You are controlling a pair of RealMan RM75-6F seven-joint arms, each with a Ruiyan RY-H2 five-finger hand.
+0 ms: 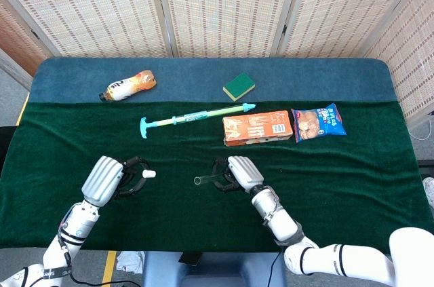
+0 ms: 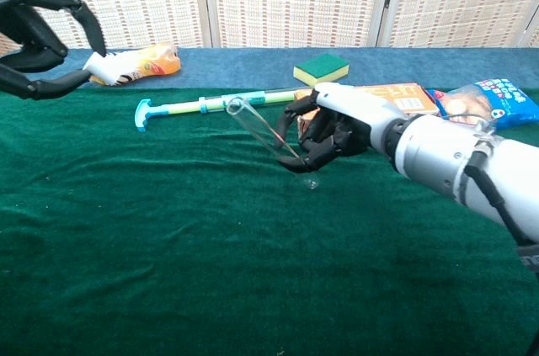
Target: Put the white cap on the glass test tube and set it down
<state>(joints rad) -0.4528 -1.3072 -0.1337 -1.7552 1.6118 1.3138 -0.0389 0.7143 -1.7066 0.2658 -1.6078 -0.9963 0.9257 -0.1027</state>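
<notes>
Above the green surface (image 1: 203, 219), your right hand (image 1: 237, 173) clamps the glass test tube (image 1: 207, 180), its open mouth aimed toward nine o'clock at the white cap (image 1: 148, 174) pinched in your left hand (image 1: 108, 177), near but apart.

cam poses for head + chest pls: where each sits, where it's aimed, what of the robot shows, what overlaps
Head view: high above the near table edge, looking steeply down on the whole table; both forearms show, the left hand pinching the white cap, the right hand holding the glass test tube.
Chest view: lower, but well above the table, facing across toward the screens; the right hand and forearm loom large, only the left hand's fingers show at the left edge.
Shared: both hands, tube, cap, bottle, sponge, orange box, snack bag.
</notes>
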